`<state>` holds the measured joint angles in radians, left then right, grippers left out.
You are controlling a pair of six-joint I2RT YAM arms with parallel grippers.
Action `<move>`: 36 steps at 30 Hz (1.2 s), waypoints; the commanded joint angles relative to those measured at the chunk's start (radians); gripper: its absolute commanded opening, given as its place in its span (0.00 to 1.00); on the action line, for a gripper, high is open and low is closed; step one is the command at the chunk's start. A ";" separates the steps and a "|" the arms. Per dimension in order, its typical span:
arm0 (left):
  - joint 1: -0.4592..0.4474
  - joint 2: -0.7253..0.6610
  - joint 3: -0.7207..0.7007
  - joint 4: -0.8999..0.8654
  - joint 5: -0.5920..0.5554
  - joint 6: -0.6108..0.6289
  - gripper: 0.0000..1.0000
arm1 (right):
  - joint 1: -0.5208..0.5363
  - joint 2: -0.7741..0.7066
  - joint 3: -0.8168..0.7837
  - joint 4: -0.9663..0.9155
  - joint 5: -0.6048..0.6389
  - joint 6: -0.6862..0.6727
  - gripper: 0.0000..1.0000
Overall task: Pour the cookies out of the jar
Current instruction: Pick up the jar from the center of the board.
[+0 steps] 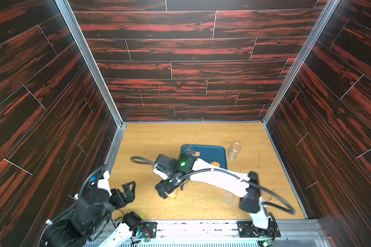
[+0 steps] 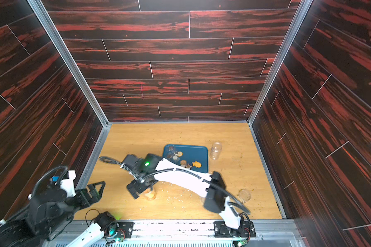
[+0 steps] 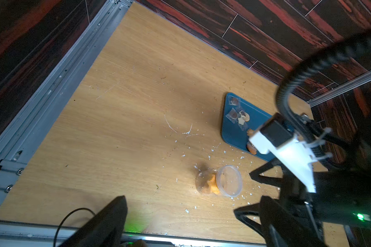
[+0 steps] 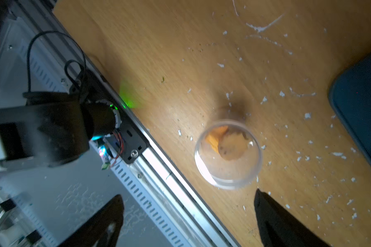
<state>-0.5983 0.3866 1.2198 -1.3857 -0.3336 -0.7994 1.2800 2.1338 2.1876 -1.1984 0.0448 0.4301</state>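
- Nearest, at the front left of the surface [image 1: 150, 139], the left pincer [image 1: 130, 189] hangs above the wood. Its jaws are wide apart and hold nothing, and it is well apart from the jar.
- Next, the right arm [image 1: 219, 177] reaches from the front right corner across to the middle. The right pincer [image 4: 189, 194] points down there, also spread wide, with nothing between its two sides.
- Just past its tips sits the jar [image 4: 228, 154], small, clear and lidless, resting on the surface with its round mouth open toward the right wrist camera.
- In that wrist view the jar lies ahead of the pincer rather than inside it, nearer one finger than the other. No contact shows.
- In both top views the pincer hangs over the jar and hides part of it.
- Inside the jar lie a few cookies [image 4: 227, 145], one bright orange and one pale golden. The blur hides their exact shapes.
- Pale crumbs [image 4: 306, 115] are scattered over the wood around the jar and toward the tray.
- Farther back lies a dark blue tray [image 2: 199, 151], flat on the surface, its near edge partly hidden by the right arm.
- More cookies rest on the tray: an orange fish-like one [image 2: 196, 164], and brown and pale ones toward its left side.
- Beyond, just beside the tray's right edge, is a second clear jar [image 1: 234, 150].
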 commanded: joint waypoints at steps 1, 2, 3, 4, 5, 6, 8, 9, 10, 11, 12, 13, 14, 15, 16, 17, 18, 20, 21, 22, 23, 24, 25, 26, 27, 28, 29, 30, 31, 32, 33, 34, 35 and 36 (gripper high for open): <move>0.004 -0.040 0.036 -0.077 -0.032 -0.027 1.00 | 0.009 0.125 0.138 -0.120 0.116 0.036 0.98; 0.004 -0.044 0.038 -0.086 -0.024 -0.027 1.00 | 0.010 0.167 0.202 -0.162 0.150 0.044 0.98; 0.003 -0.048 0.041 -0.095 -0.018 -0.027 1.00 | 0.010 0.202 0.263 -0.202 0.178 0.053 0.98; 0.003 -0.052 0.044 -0.101 -0.012 -0.026 1.00 | 0.011 0.243 0.332 -0.253 0.202 0.064 0.98; 0.003 -0.056 0.048 -0.106 -0.009 -0.026 1.00 | 0.010 0.277 0.390 -0.294 0.215 0.073 0.99; 0.003 -0.060 0.053 -0.111 -0.009 -0.024 1.00 | 0.010 0.300 0.429 -0.328 0.225 0.083 0.98; 0.003 -0.069 0.063 -0.125 -0.015 -0.024 0.99 | 0.010 0.330 0.453 -0.373 0.228 0.096 0.98; 0.003 -0.072 0.066 -0.131 -0.016 -0.023 1.00 | 0.011 0.325 0.429 -0.374 0.220 0.098 0.98; 0.003 -0.073 0.069 -0.138 -0.014 -0.021 0.99 | 0.011 0.316 0.393 -0.363 0.212 0.102 0.97; 0.003 -0.076 0.070 -0.142 -0.011 -0.018 0.99 | 0.013 0.299 0.354 -0.343 0.203 0.100 0.97; 0.003 -0.077 0.070 -0.148 -0.010 -0.016 1.00 | 0.015 0.286 0.325 -0.327 0.199 0.103 0.96; 0.002 -0.078 0.071 -0.151 -0.007 -0.012 1.00 | 0.015 0.273 0.300 -0.313 0.190 0.109 0.96; 0.002 -0.077 0.070 -0.153 -0.004 -0.010 1.00 | 0.015 0.263 0.277 -0.304 0.180 0.114 0.95; 0.002 -0.079 0.069 -0.153 -0.004 -0.006 1.00 | 0.015 0.258 0.266 -0.299 0.173 0.118 0.94; 0.000 -0.078 0.066 -0.152 -0.001 -0.001 1.00 | 0.015 0.255 0.254 -0.297 0.164 0.122 0.93; 0.001 -0.078 0.066 -0.150 0.001 0.002 0.99 | 0.015 0.256 0.247 -0.297 0.156 0.124 0.92; -0.001 -0.075 0.064 -0.145 0.001 0.007 1.00 | 0.016 0.255 0.236 -0.290 0.150 0.124 0.92; -0.004 -0.071 0.067 -0.142 0.002 0.015 1.00 | 0.018 0.255 0.222 -0.275 0.145 0.132 0.91; -0.007 -0.066 0.069 -0.141 0.002 0.021 1.00 | 0.017 0.257 0.221 -0.272 0.147 0.135 0.90; -0.009 -0.064 0.071 -0.140 0.002 0.027 0.99 | 0.018 0.259 0.225 -0.271 0.150 0.140 0.89; -0.009 -0.061 0.073 -0.141 0.002 0.032 1.00 | 0.018 0.262 0.229 -0.272 0.153 0.144 0.88; -0.012 -0.060 0.075 -0.144 0.001 0.038 1.00 | 0.017 0.264 0.233 -0.274 0.152 0.146 0.86; -0.014 -0.058 0.077 -0.144 0.001 0.041 1.00 | 0.016 0.266 0.234 -0.277 0.152 0.149 0.82; -0.015 -0.058 0.076 -0.144 -0.001 0.044 1.00 | 0.016 0.268 0.231 -0.279 0.146 0.151 0.78; -0.018 -0.058 0.077 -0.146 -0.001 0.045 1.00 | 0.016 0.270 0.230 -0.281 0.142 0.151 0.73; -0.021 -0.058 0.075 -0.147 -0.002 0.046 1.00 | 0.016 0.271 0.228 -0.284 0.138 0.152 0.65; -0.024 -0.059 0.074 -0.148 -0.002 0.044 1.00 | 0.016 0.270 0.228 -0.286 0.137 0.153 0.62; -0.027 -0.059 0.073 -0.146 -0.003 0.044 0.99 | 0.016 0.269 0.228 -0.289 0.139 0.156 0.61; -0.030 -0.061 0.070 -0.144 -0.005 0.043 1.00 | 0.016 0.266 0.230 -0.296 0.146 0.159 0.61; -0.033 -0.062 0.068 -0.142 -0.005 0.041 1.00 | 0.016 0.262 0.232 -0.301 0.152 0.160 0.61; -0.034 -0.064 0.064 -0.140 -0.005 0.041 1.00 | 0.016 0.257 0.235 -0.310 0.161 0.161 0.61; -0.038 -0.064 0.060 -0.135 -0.001 0.044 1.00 | 0.015 0.249 0.240 -0.321 0.171 0.163 0.61; -0.039 -0.063 0.054 -0.122 0.010 0.052 1.00 | 0.013 0.240 0.244 -0.327 0.180 0.165 0.59; -0.040 -0.060 0.043 -0.102 0.038 0.076 1.00 | 0.010 0.224 0.247 -0.332 0.190 0.170 0.58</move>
<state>-0.6323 0.3122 1.2778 -1.4956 -0.3202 -0.7555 1.2911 2.4069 2.4134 -1.4658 0.1997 0.5694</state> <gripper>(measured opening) 0.995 0.671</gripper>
